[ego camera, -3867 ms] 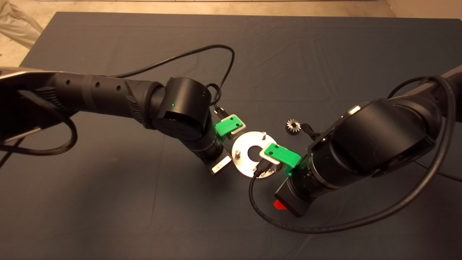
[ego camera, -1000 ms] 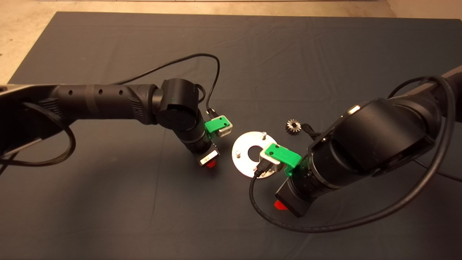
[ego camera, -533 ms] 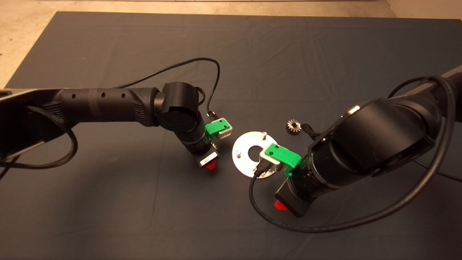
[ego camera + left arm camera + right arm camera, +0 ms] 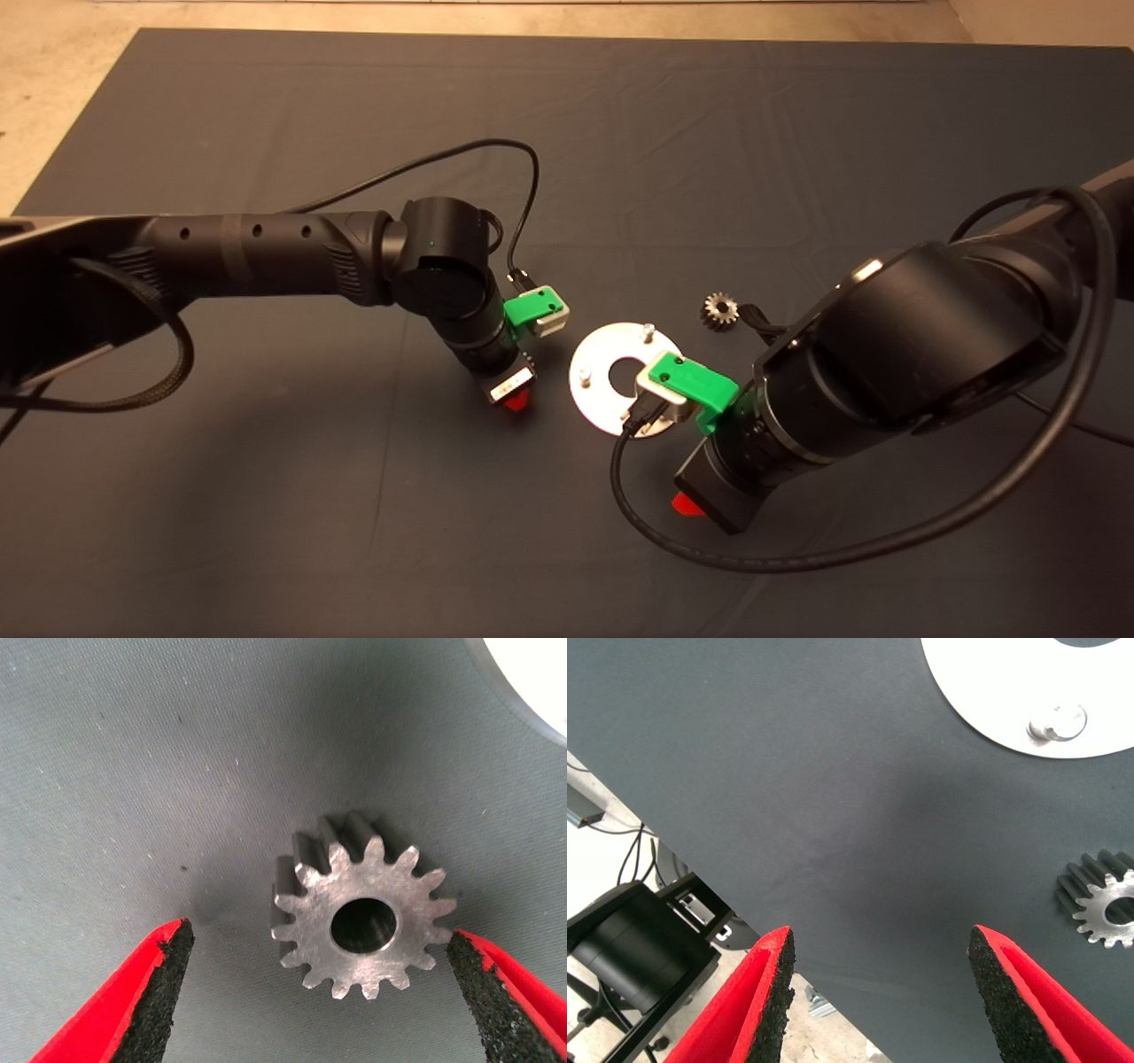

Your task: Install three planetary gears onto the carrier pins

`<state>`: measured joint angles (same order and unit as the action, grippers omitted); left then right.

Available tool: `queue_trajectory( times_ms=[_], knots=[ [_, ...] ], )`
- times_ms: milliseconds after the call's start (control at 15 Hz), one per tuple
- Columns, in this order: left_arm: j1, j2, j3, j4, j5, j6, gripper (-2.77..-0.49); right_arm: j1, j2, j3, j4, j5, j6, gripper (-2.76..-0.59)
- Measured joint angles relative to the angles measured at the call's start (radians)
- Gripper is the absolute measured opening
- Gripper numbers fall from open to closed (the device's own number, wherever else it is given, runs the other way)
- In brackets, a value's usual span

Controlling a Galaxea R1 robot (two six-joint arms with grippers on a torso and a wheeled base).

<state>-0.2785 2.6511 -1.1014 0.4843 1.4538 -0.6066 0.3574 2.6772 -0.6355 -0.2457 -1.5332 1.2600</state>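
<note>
Your left gripper (image 4: 319, 992) is spread around 1 gear (image 4: 363, 917) on the mat (image 4: 266, 496), beside the disc (image 4: 594, 403). Your right gripper (image 4: 877, 992) hangs open nearby.

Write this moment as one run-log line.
left gripper: open, straddling gear on mat | right gripper: open, beside disc | pins: bare

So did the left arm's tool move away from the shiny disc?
Yes. The left tool was over the disc's left edge; now it sits beside it, open around a gear.
</note>
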Motion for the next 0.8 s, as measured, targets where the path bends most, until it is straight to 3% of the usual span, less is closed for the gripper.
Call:
queue_trajectory(
  times_ms=[333,667,800],
  knots=[
    [-0.003,0.002,-0.003,-0.001,0.001,0.0,-1.22,0.0,0.002,0.0,0.0,0.0,0.0,-1.91],
    [-0.043,0.006,-0.003,-0.002,0.004,0.001,-1.22,0.0,0.002,0.0,0.0,0.0,0.0,-1.91],
    [-0.043,0.006,-0.005,-0.002,0.003,0.002,-1.22,0.0,0.001,0.0,0.0,0.0,0.0,-1.91]
  ],
)
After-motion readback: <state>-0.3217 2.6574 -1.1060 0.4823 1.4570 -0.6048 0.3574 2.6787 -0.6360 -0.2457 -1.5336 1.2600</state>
